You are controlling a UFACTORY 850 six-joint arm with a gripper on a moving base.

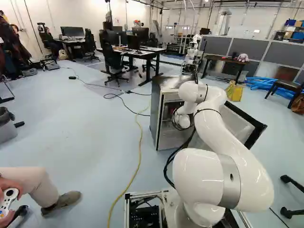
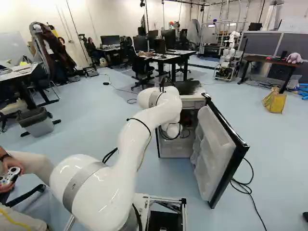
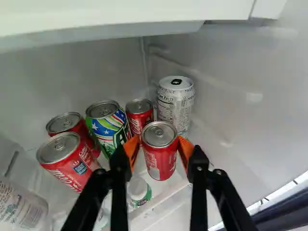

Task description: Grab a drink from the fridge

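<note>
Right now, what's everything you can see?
Held can: one, red, in end effector
Cans: three, red, in fridge
Green can: one, multicoloured, in fridge
White can: one, white, behind held can
Containers: several, pale, in fridge
Fridge: one, grey, ahead
Door: one, white, swung open
Cable: one, yellow, on floor
Bag: one, yellow, on floor
Bin: one, grey, on floor
Tubes: several, blue, on floor
Desks: several, mixed, background
Chairs: several, black, background
Another robot: one, white, background
Arm: one, white, into fridge
End effector: one, black, around held can
</note>
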